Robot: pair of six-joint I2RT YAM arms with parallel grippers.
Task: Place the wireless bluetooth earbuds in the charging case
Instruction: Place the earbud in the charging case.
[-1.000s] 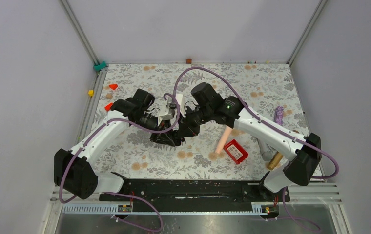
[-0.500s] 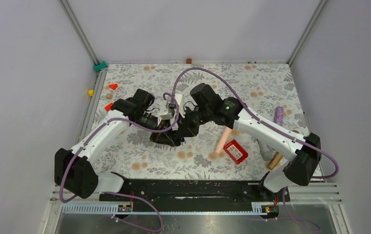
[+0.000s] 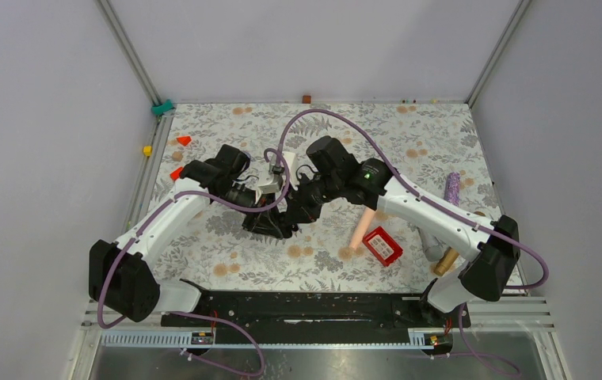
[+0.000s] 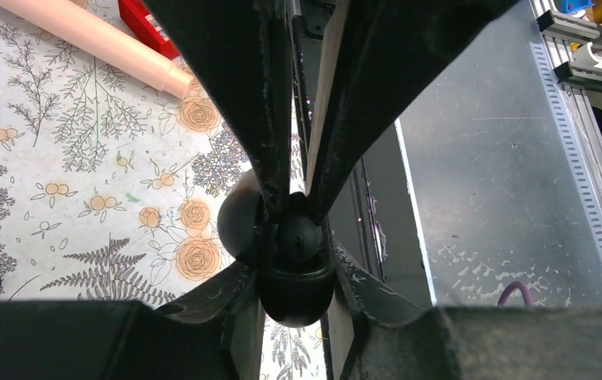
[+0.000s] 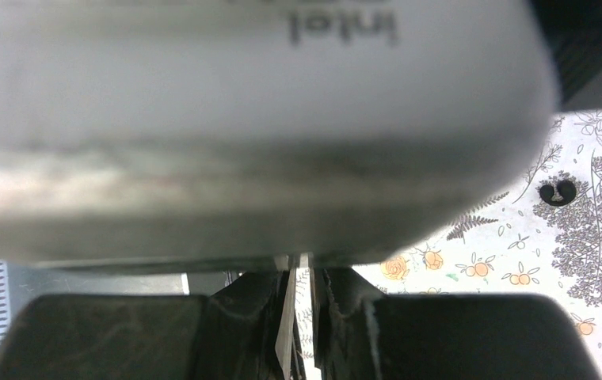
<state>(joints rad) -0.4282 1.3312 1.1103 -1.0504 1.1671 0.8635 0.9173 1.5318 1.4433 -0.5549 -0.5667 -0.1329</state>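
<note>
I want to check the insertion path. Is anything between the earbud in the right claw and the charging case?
Nothing visible does. In the left wrist view the right claw pinches the earbud right against the charging case, which the left claw holds.

Grey ferns and orange blossoms pattern the white table (image 3: 409, 134); the charging case (image 4: 295, 297) and earbud (image 4: 299, 237) are glossy black, the cylinder (image 3: 359, 228) pale pink, the box (image 3: 382, 245) beside it red.

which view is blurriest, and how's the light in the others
Right wrist: a blurred white casing fills most of the frame, only a corner of the mat is sharp. Left wrist: fingers in dark silhouette, black earbud barely separable from them. Top external: even light, sharp, soft shadows.
</note>
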